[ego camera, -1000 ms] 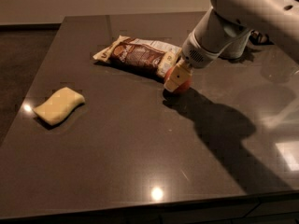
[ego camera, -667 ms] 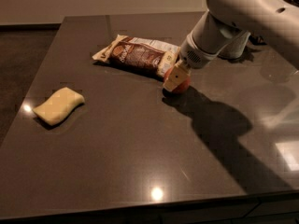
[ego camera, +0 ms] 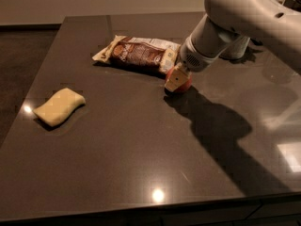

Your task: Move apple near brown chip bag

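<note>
- Low at the dark tabletop [ego camera: 141,149], gripper [ego camera: 178,81] opening around the apple [ego camera: 186,85]; 1 tan finger pad [ego camera: 172,79] across its front
- apple down at table level, just beside the right end of the brown chip bag [ego camera: 138,55]
- pale yellow sponge [ego camera: 59,106] well apart at left
</note>
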Controlling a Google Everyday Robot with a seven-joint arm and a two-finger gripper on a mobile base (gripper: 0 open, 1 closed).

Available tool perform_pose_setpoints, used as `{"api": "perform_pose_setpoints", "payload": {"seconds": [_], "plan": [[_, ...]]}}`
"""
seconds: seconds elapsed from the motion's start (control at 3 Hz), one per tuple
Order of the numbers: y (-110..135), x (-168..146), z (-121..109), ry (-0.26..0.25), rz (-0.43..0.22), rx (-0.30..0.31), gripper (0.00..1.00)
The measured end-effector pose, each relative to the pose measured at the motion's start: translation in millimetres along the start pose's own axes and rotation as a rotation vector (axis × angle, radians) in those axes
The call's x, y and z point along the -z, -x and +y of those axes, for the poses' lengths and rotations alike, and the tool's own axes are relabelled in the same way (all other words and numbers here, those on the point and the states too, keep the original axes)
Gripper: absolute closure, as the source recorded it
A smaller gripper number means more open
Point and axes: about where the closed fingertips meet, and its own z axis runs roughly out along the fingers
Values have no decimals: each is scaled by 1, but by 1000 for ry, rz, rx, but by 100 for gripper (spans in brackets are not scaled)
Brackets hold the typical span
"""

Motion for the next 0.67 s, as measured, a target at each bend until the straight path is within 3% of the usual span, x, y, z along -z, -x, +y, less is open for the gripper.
{"api": "perform_pose_setpoints", "payload": {"seconds": [0.33,0.67], "plan": [[1,-1,1,1,1,2,0],[1,-1,1,1,1,2,0]]}}
